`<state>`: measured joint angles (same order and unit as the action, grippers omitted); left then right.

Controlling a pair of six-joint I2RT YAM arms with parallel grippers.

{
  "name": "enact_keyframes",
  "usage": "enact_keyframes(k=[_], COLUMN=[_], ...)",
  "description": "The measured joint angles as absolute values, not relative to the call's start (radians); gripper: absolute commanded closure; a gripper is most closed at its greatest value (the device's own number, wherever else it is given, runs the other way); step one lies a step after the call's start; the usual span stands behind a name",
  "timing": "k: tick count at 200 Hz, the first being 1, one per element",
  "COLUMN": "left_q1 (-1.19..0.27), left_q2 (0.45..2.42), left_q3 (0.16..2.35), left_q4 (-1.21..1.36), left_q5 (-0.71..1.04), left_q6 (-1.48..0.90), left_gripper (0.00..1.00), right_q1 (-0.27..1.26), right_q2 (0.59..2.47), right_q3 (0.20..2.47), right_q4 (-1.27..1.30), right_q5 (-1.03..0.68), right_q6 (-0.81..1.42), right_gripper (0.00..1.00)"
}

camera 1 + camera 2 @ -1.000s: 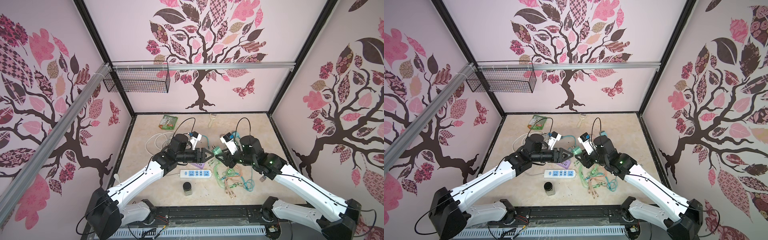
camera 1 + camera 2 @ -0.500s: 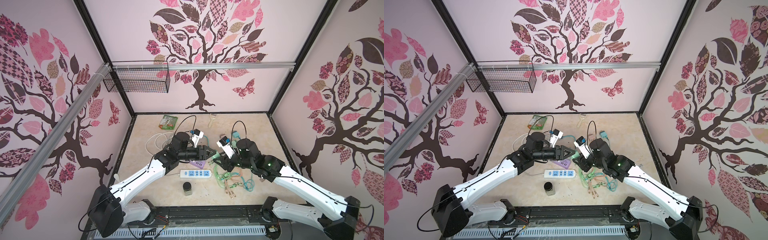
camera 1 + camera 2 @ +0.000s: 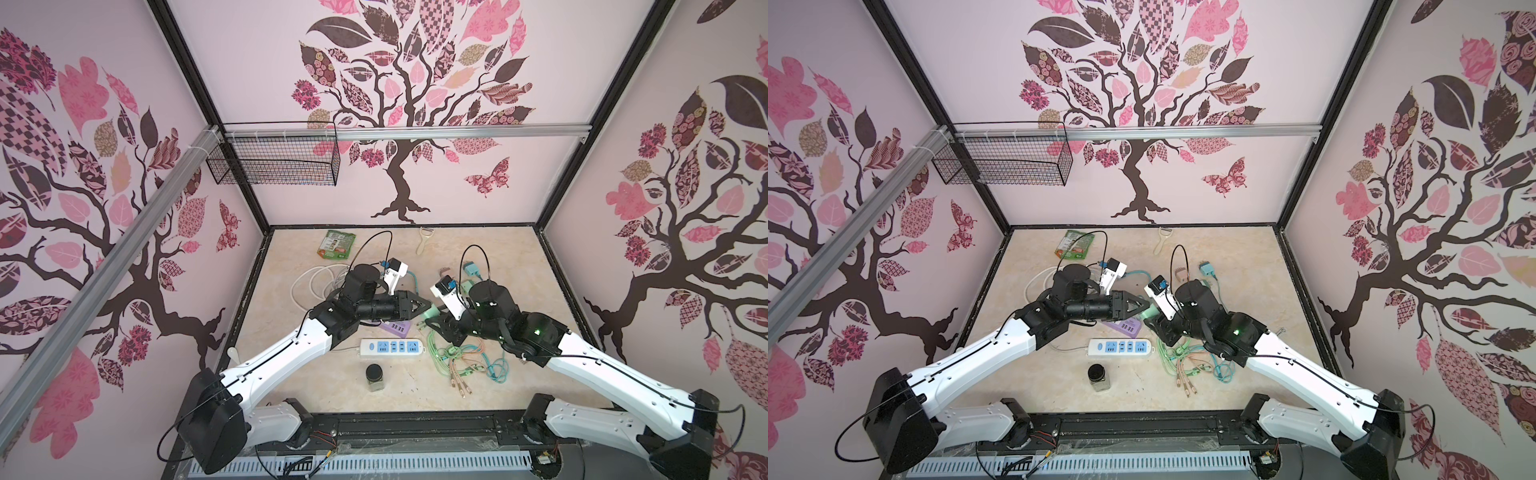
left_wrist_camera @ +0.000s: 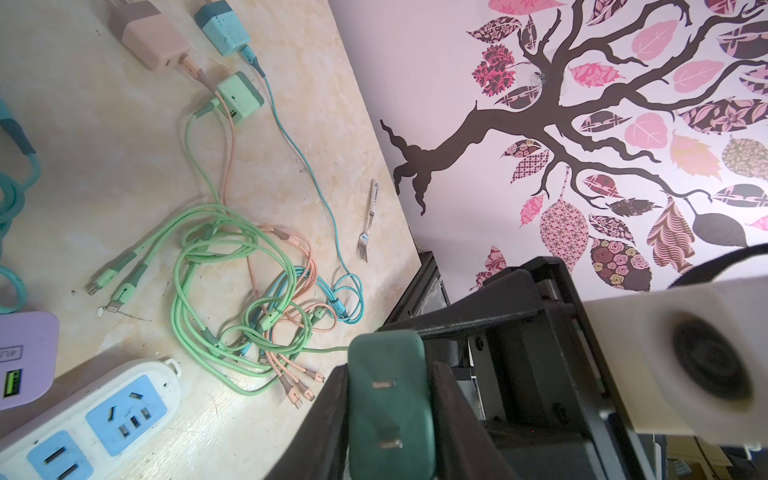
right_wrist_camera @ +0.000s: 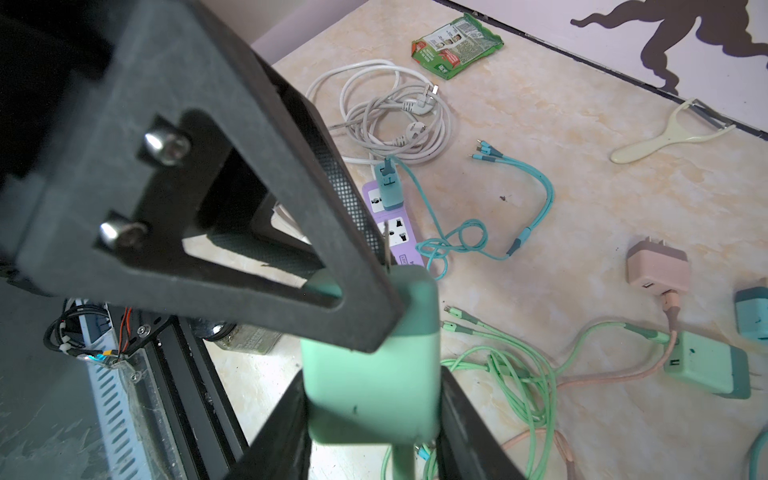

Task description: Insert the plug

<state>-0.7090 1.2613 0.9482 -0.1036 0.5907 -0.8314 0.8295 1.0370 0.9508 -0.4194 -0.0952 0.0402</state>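
- The green plug [image 5: 374, 384] was held clear of the table [image 3: 498, 266] near the middle of the workspace and was gripped from opposite ends by both arms.
- The left gripper [image 4: 390, 374] was closed on the plug's dark green end. Its fingers [image 4: 332, 419] were pressed against both sides of the face carrying the two flat prongs [image 4: 386, 384].
- The right gripper [image 5: 372, 415] was clamped on the plug's pale mint body, which was flanked by its fingers [image 5: 461, 419]. A green cable [image 5: 401, 461] was seen leaving the body between them.
- In both top views the plug was located just beyond the white power strip [image 3: 392, 347], whose blue sockets were left unoccupied. It was above the near end of the purple power strip [image 3: 1125, 327], which was partly hidden under the left gripper.
- A plugged-in teal charger [image 5: 390, 187] was seated in the purple power strip, and its cable was looped on the table.
- A tangle of green, peach and teal cables [image 3: 455, 358] was spread beside the white power strip, under the right arm.
- A pink charger [image 4: 149, 37], a loose teal charger [image 4: 222, 27] and a second mint charger [image 4: 239, 97] were lying beyond the tangle.
- Also recorded on the table were a coiled white cable [image 3: 311, 282], a black-lidded jar [image 3: 375, 377], a green packet [image 3: 336, 244], a peeler [image 3: 424, 239] and a fork [image 4: 368, 220].
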Motion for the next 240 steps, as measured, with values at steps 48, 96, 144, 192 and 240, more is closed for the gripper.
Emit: enact_keyframes(k=[48, 96, 144, 192, 240], left_q1=[-0.712, -0.711, -0.712, -0.714, -0.714], left_q2=[1.261, 1.263, 1.269, 1.286, 1.306], left_q3=[0.948, 0.948, 0.948, 0.948, 0.926], left_q4=[-0.102, -0.105, -0.094, -0.037, 0.157], left_q5=[0.612, 0.609, 0.610, 0.588, 0.577], left_q6=[-0.831, -0.832, -0.831, -0.824, -0.865], left_gripper=[0.61, 0.73, 0.83, 0.93, 0.99], right_q1=[0.829, 0.829, 0.829, 0.829, 0.823], right_q2=[1.037, 1.037, 1.021, 0.851, 0.721], right_q3=[0.951, 0.951, 0.939, 0.896, 0.804], right_q4=[-0.413, -0.409, -0.403, -0.367, -0.241], right_q5=[-0.069, -0.067, -0.056, -0.047, -0.182], right_q6=[0.035, 0.021, 0.030, 0.112, 0.268], right_gripper=[0.78, 0.74, 0.43, 0.27, 0.39])
